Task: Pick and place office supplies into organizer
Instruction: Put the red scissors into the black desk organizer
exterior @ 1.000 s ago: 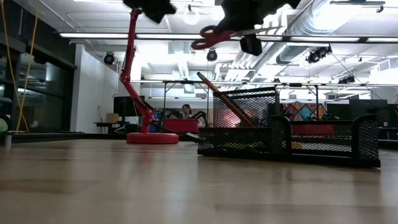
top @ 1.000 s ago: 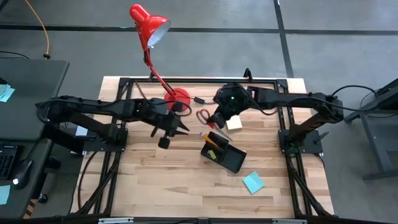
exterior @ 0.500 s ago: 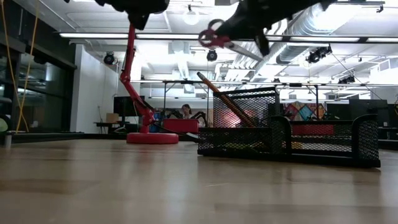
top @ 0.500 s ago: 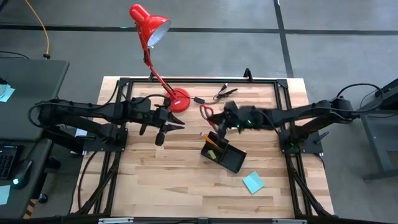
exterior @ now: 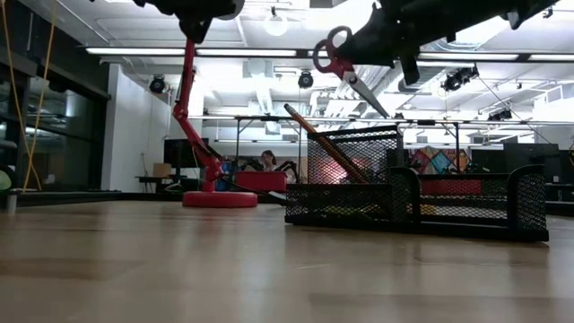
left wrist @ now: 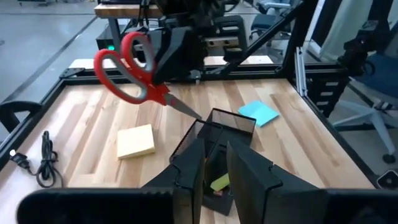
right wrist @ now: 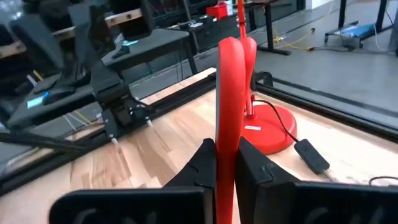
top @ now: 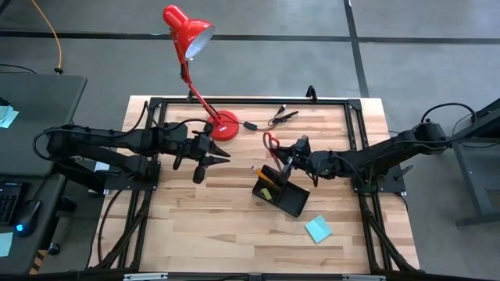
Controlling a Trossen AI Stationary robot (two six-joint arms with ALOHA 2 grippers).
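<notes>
The left end effector (top: 209, 154) hovers over the bench's left half, near the red lamp's base (top: 225, 124); whether its fingers grip anything I cannot tell, though nothing shows between them. Toward the middle, the mesh organizer (top: 280, 190) sits with pencils (top: 260, 173) leaning out of its tall cup. Just above it, the right end effector (top: 295, 158) is clenched on the red-handled scissors (top: 275, 145), blades pointing down toward that cup, handles tilted up. The risk, I'd say, is the tips striking the mesh rim or the leaning pencils and tipping the light organizer. A teal sticky pad (top: 318, 229) lies right of the bench's middle, toward the front, close beside the organizer.
</notes>
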